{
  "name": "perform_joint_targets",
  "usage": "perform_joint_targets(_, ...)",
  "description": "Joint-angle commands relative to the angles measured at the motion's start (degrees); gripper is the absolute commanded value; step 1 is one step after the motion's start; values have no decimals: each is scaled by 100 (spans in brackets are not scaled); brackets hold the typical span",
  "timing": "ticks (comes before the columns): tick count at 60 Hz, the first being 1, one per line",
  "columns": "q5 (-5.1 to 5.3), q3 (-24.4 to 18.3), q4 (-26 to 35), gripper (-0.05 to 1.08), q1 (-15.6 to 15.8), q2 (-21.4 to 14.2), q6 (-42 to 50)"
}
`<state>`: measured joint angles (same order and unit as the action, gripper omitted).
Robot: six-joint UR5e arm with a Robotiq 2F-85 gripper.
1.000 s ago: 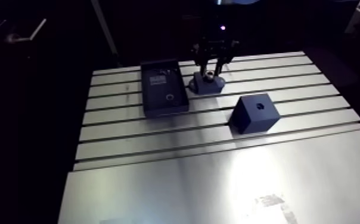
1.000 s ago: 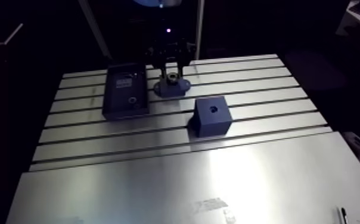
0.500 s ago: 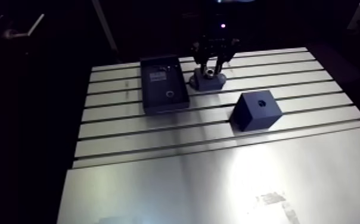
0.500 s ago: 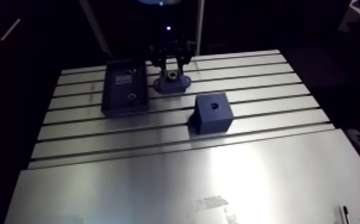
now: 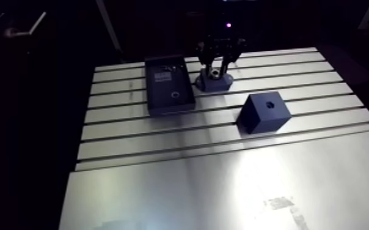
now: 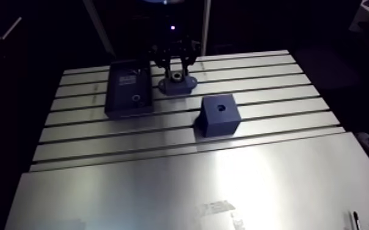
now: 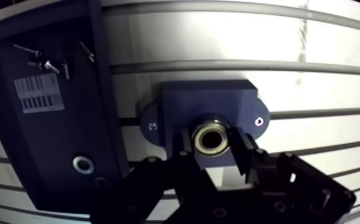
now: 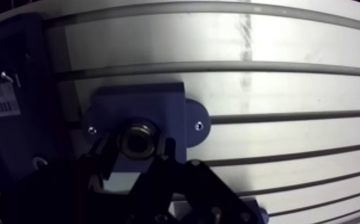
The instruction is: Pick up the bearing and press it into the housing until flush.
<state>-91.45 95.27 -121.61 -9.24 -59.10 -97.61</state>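
- Against the earlier frames, the gripper (image 7: 211,143) is at the same spot over the housing (image 7: 209,101). Only the arm view has shifted a little, so that is camera motion and the parts have not moved.
- The fingers are closed onto the bearing (image 7: 211,136), one on each side.
- The bearing sits at the housing bore, and the housing is just beside the tray (image 7: 39,149).
- Judgement: this is the pressing step. I cannot tell whether the bearing is flush.

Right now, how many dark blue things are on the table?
3. A flat tray; the housing right beside it, under the tool that grips the bearing; and a cube standing apart, nearer the camera. None seems hidden.
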Motion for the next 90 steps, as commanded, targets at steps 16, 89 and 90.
perform_joint_targets(16,0,-13,1,65,1,27,1)
perform_joint_targets(89,-35,14,-7,66,1,9,9)
perform_joint_targets(90,-35,14,-8,67,1,9,9)
